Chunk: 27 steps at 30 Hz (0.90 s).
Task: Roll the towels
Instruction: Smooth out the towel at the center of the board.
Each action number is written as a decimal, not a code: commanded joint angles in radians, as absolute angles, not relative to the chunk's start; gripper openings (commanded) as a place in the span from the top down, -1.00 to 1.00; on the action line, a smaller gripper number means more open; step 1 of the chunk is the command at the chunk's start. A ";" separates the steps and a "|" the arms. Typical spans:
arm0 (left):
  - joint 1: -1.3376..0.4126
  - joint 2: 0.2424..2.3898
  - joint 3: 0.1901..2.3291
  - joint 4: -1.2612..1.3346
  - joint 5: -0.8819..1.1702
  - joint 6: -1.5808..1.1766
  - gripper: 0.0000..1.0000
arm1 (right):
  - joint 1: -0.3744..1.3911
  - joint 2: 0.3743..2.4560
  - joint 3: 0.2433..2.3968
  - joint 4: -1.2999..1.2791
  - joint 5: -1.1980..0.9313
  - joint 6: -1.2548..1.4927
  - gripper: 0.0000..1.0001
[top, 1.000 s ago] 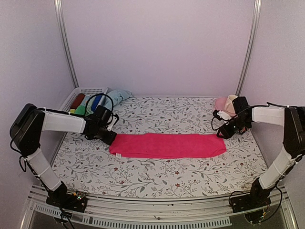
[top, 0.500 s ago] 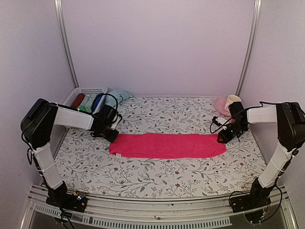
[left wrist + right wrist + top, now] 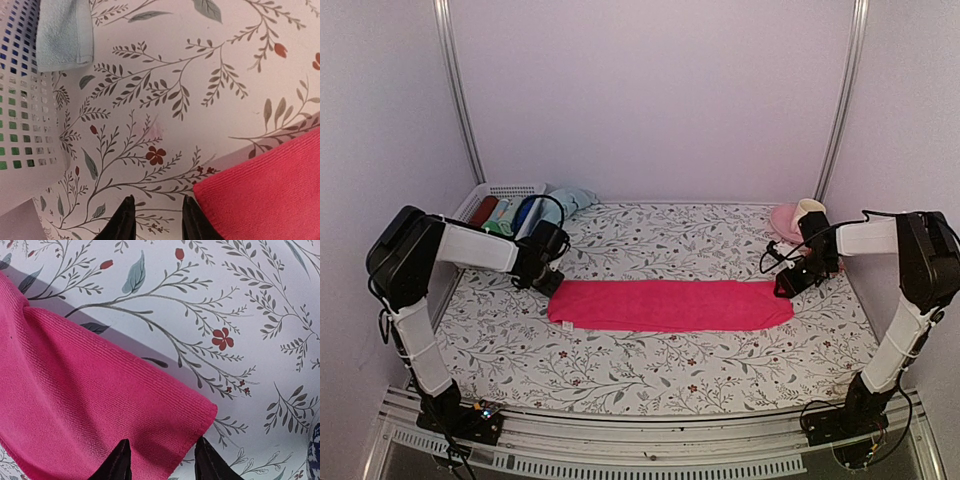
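Pink towel [image 3: 670,305]: where do we see it?
— Flat, stretched across the floral worktop [image 3: 650,370], pale blue towel [image 3: 572,200] bunched by the basket [image 3: 505,188].
— Jaws?
— Left jaws open over bare worktop beside one corner; right jaws open above the opposite corner.

- Robot lab test cell, as I read it.
- I see my left arm [image 3: 470,250] and right arm [image 3: 880,240] bolted to a metal rail [image 3: 640,440].
- Plain white panels [image 3: 650,100] and aluminium posts [image 3: 457,90] box in one table under a floral tablecloth [image 3: 660,370].
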<state>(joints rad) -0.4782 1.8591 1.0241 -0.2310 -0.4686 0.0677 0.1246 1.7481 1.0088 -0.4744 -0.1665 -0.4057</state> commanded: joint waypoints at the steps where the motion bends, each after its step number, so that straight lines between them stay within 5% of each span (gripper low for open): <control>1: -0.474 1.874 1.048 -0.232 -0.501 0.077 0.35 | 0.103 1.758 1.041 -0.490 -0.185 -0.373 0.07; 18: -0.581 1.812 1.032 -0.175 -0.559 0.072 0.36 | 0.094 1.793 1.064 -0.509 -0.242 -0.361 0.32; 27: -0.630 1.884 1.012 -0.153 -0.592 0.063 0.37 | 0.092 1.790 1.069 -0.503 -0.219 -0.364 0.92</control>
